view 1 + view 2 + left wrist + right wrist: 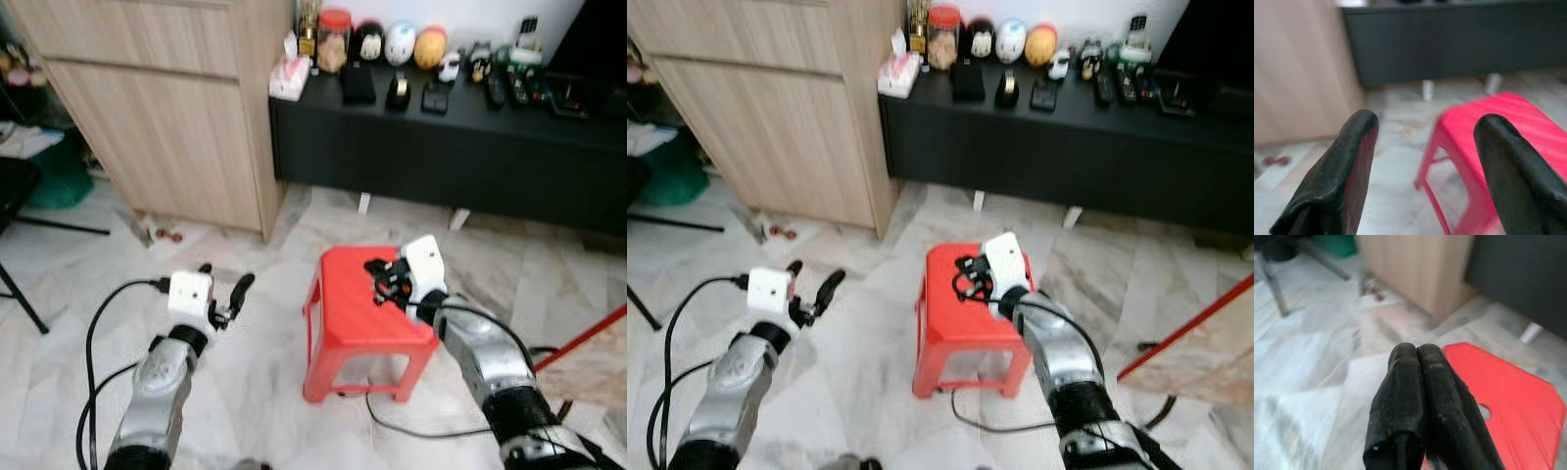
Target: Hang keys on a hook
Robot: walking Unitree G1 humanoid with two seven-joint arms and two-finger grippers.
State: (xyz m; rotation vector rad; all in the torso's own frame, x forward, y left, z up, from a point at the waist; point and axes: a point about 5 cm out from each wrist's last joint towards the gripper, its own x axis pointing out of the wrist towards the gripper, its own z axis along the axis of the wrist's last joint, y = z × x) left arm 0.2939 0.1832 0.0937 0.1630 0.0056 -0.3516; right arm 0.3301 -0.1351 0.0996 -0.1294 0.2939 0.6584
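Low down in the picture we see our two silver arms reaching out over the pale stone floor. The left arm is at the lower left. The left gripper hangs over the bare floor, left of the stool and apart from it. Its two black fingers are spread wide, with nothing between them.

The right arm comes in from the lower right. The right gripper is over the top of the red stool, in the middle of the picture. In the right wrist view its fingers are pressed tight together. We cannot tell if the keys are pinched in them, because the tips look dark and tangled from the head views.

The stool is made of plastic and has a small hole in its seat. A thin black cable lies on the floor under it. At the right edge the red edge of a pale board slants up.

Farther back, at the upper left, stands a tall wooden cabinet. Some small bits lie on the floor at its foot. Beside it, across the upper right, runs a long low black cabinet on short white legs. On its top we see a tissue box, a jar with a red lid, some round toys and other small dark things.
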